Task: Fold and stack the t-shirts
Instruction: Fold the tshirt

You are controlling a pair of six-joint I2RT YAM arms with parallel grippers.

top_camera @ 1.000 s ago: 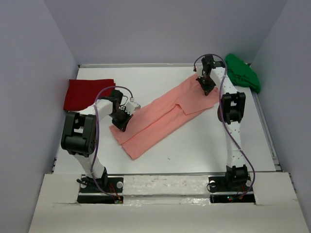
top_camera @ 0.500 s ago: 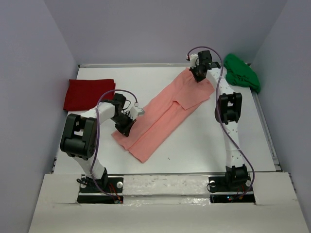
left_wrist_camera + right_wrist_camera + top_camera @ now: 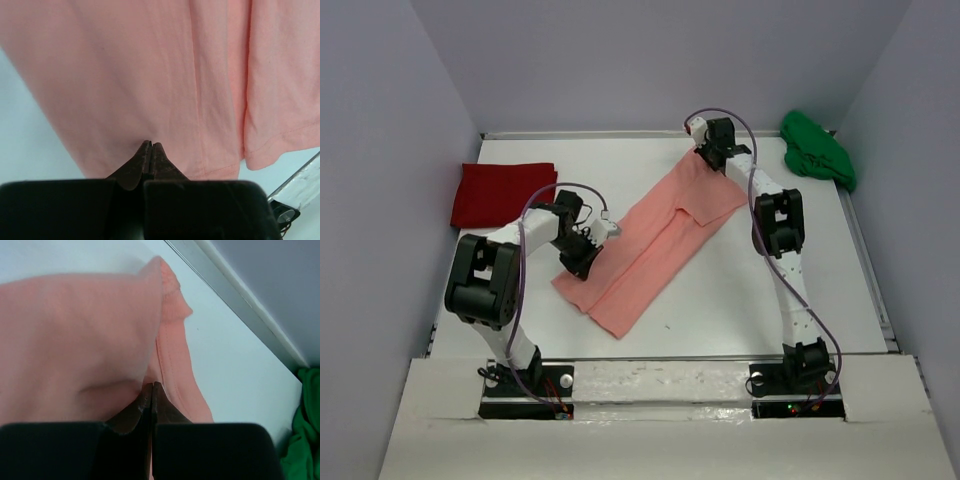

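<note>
The salmon-pink t-shirt lies as a long folded strip slanting across the table from near left to far right. My left gripper is shut on its near-left edge; the left wrist view shows the jaws pinching the pink cloth. My right gripper is shut on its far end; the right wrist view shows the jaws closed on the pink cloth by the collar. The deep red t-shirt lies folded at the far left. The bright green t-shirt lies crumpled at the far right.
A raised rim runs along the table's far edge, with grey walls on three sides. The green shirt also shows at the right edge of the right wrist view.
The right gripper has dragged the pink shirt's far end to the left across the table; the right gripper moved left along the far edge, away from the green shirt, and the left gripper moved slightly right.
</note>
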